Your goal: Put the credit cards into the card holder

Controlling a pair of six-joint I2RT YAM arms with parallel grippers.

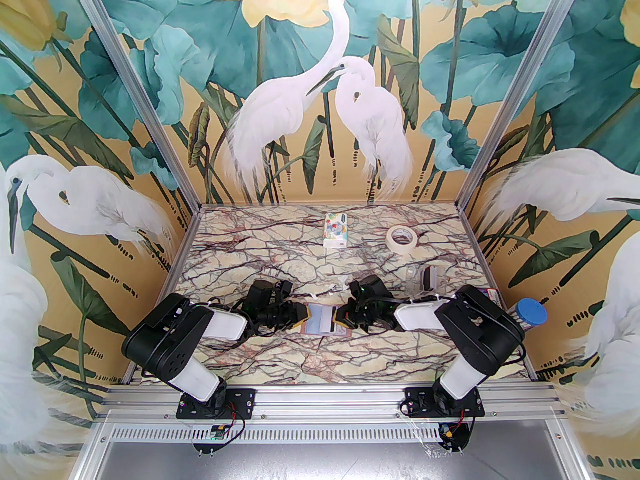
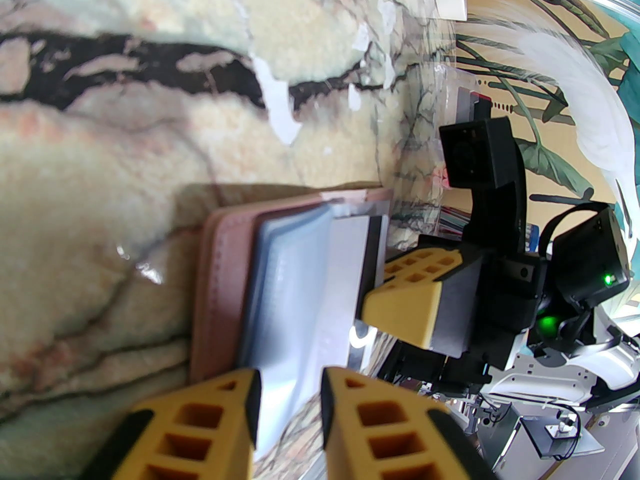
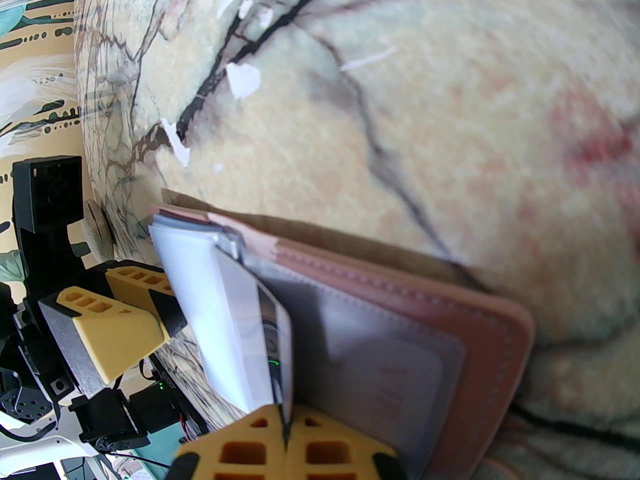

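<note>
1. Top external: card holder [image 1: 326, 321] open at table [image 1: 280, 268] centre, between both grippers.
2. Left wrist: left gripper [image 2: 290, 393] part-open, straddling the holder's clear sleeve.
3. Right wrist: right gripper [image 3: 286, 430] clamped on credit card [image 3: 272, 338], partly inside holder.

From the top camera I can't make out the card [image 1: 327, 319]; it's too small there. My right wrist view cuts off the gripper [image 3: 286, 435] at the bottom edge. The holder [image 3: 415, 328] is blurred, and its lower corner runs out of frame.
</note>
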